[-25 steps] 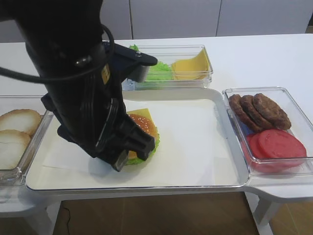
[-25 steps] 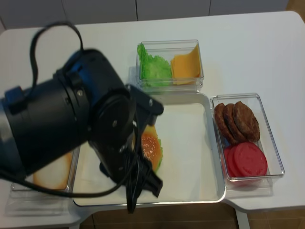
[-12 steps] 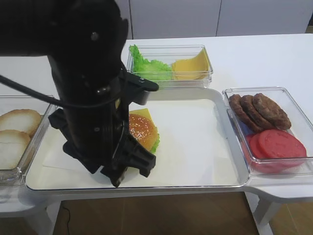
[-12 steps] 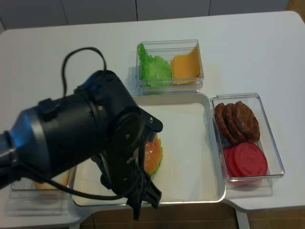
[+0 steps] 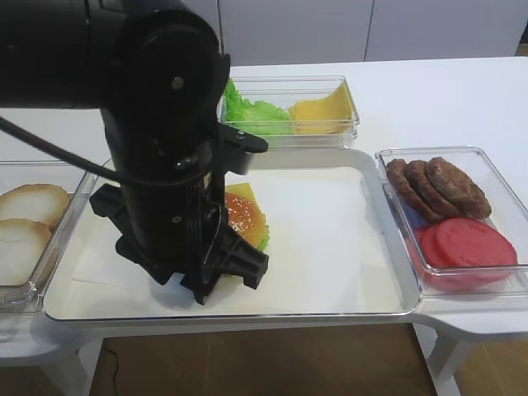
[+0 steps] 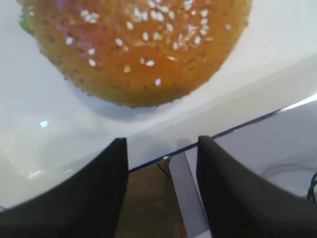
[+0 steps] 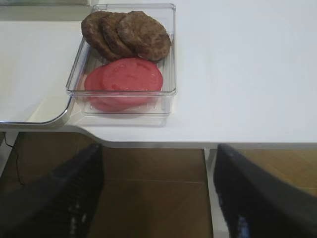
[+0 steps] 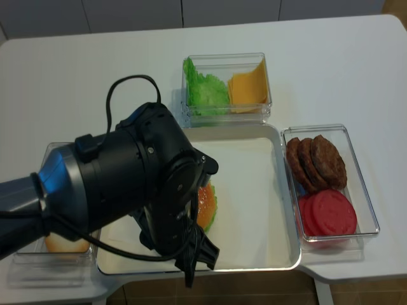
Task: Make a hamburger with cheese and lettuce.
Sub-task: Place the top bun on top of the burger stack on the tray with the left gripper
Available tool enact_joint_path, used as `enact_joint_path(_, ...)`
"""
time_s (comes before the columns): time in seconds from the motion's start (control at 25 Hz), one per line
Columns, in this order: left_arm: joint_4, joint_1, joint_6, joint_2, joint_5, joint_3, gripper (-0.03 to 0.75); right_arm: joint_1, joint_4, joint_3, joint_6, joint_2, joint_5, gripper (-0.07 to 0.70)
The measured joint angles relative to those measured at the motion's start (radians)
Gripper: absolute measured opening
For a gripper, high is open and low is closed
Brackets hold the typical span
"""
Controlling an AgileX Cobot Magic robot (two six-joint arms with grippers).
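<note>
Since the hamburger [image 5: 242,223] sits stacked on the tray [image 5: 330,247], probly light, loose layers, slippy bun dome; grab low at sides; left gripper [image 6: 158,193] jaws apart, empty, just off it.

The left arm reaches over the tray's front left part, its wrist bent down. The left gripper [image 6: 159,186] hangs at the tray's front edge with its 2 jaws spread, holding nothing. The right gripper [image 7: 157,191] hangs beyond the table's front edge, jaws wide apart and empty.
</note>
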Motion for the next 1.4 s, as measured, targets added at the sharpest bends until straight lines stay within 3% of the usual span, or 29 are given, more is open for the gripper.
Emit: enact_joint_path(1.4,0.075,0.0,-0.022,0.044,-0.026,0.002,0.338,0.0,0.0,0.0,0.0,0.0,0.0,0.54)
